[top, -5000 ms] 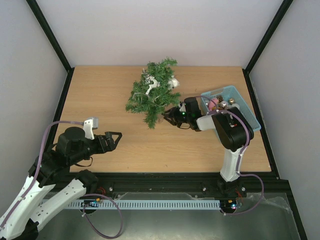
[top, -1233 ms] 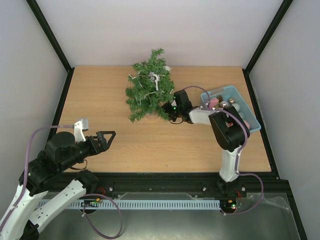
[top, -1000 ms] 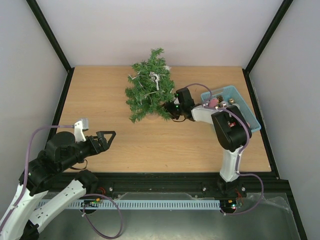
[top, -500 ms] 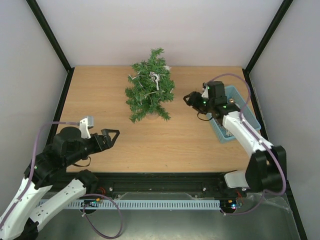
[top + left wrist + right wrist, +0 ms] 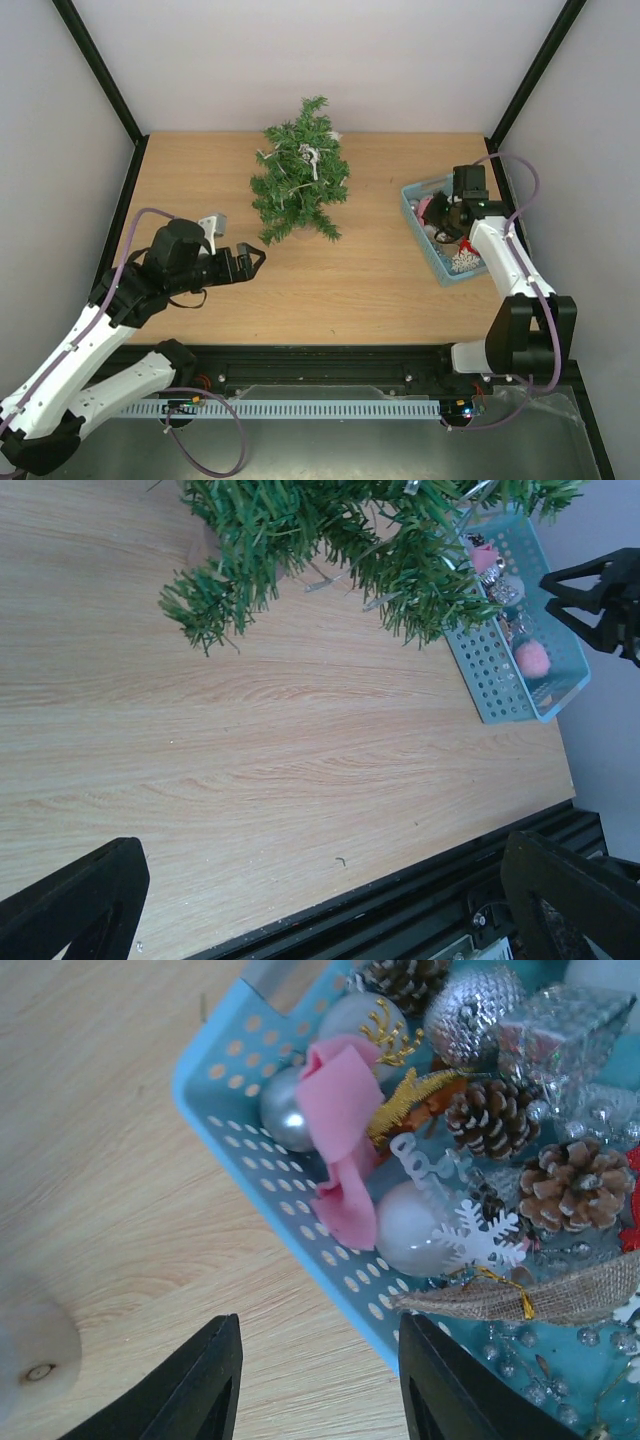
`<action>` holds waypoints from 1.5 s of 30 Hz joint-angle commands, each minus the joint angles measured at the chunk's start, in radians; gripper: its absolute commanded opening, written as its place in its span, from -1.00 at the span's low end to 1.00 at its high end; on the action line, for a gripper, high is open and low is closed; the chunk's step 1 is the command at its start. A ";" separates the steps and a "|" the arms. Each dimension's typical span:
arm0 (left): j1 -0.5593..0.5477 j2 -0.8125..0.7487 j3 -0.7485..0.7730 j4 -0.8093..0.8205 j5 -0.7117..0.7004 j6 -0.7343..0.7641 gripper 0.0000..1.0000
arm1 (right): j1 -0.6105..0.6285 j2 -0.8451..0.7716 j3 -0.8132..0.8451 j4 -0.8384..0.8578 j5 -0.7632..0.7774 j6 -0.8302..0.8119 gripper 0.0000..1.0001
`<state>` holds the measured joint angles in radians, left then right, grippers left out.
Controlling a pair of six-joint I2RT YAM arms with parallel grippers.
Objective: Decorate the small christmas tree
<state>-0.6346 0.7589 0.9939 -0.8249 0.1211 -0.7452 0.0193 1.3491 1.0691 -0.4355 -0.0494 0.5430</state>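
The small christmas tree (image 5: pixel 300 185) stands at the back middle of the table with white ornaments (image 5: pixel 312 155) in its branches; its lower branches (image 5: pixel 330 530) fill the top of the left wrist view. My left gripper (image 5: pixel 256 262) is open and empty, just short of the tree's front left; its fingertips (image 5: pixel 85 900) frame bare wood. My right gripper (image 5: pixel 441 226) hovers open over the light-blue basket (image 5: pixel 448 276). Its fingers (image 5: pixel 195 1385) straddle the basket's wall (image 5: pixel 255 1175) and hold nothing.
The basket holds a pink ribbon (image 5: pixel 340 1130), silver and white balls (image 5: pixel 410 1225), pine cones (image 5: pixel 570 1185), a white snowflake (image 5: pixel 482 1242) and a burlap piece (image 5: pixel 540 1298). Nothing lies on the wood beside it. Black frame posts and walls enclose the table.
My right arm has pulled back from the tree and swung right over the basket, its jaws now apart. My left arm has reached forward toward the tree. The tree has not moved in the last second.
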 commanded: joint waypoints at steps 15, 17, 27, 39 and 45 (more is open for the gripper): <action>0.006 0.007 0.008 0.026 0.051 0.073 0.99 | -0.059 0.106 -0.131 0.046 -0.025 0.056 -0.10; 0.005 0.000 0.007 0.025 0.050 0.071 0.99 | -0.064 0.117 -0.134 0.065 -0.036 0.065 -0.04; 0.007 -0.008 0.008 0.018 0.049 0.072 0.99 | -0.083 0.193 -0.088 0.069 -0.060 0.076 0.11; 0.008 -0.008 0.005 0.013 0.058 0.082 0.99 | -0.160 0.199 -0.078 0.086 -0.141 0.088 0.27; 0.012 -0.006 -0.003 0.024 0.064 0.082 0.99 | -0.161 0.225 -0.057 0.090 -0.152 0.087 0.25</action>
<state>-0.6304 0.7544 1.0046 -0.8059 0.1673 -0.6781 -0.1410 1.5520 0.9886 -0.3134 -0.1799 0.6285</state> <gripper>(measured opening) 0.994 0.618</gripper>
